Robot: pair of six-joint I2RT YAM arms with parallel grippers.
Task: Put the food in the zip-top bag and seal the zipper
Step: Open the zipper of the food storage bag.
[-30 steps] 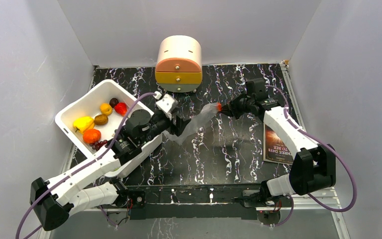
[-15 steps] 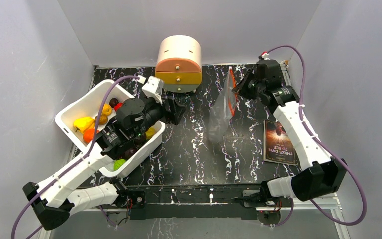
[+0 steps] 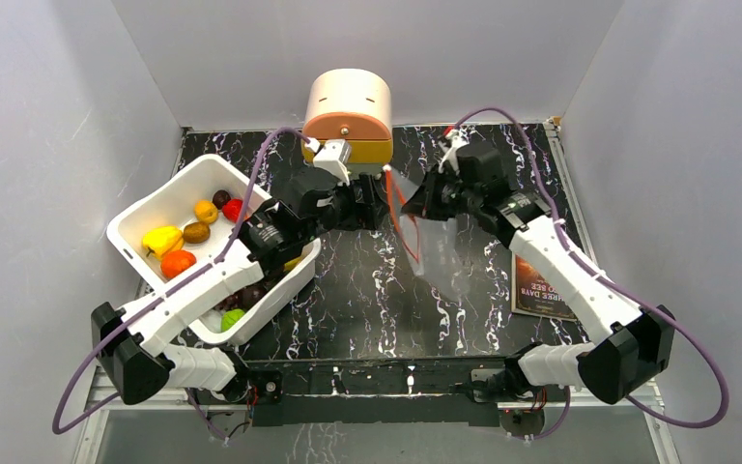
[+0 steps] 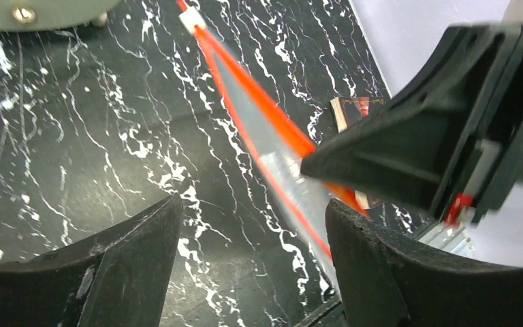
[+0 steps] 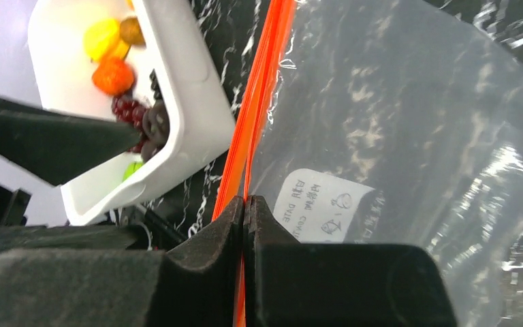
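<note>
Where the zip-top bag is: hanging from my right pincer, its clear lower edge hard to trace against the bench.
Right pincer: closed tight on the zipper.
Left pincer: spread wide, just beside the zipper, gripping nothing.
Hidden: the right pincer's body covers part of the zipper in my left wrist view.
Food: in the white tub, partly behind my left arm.
</note>
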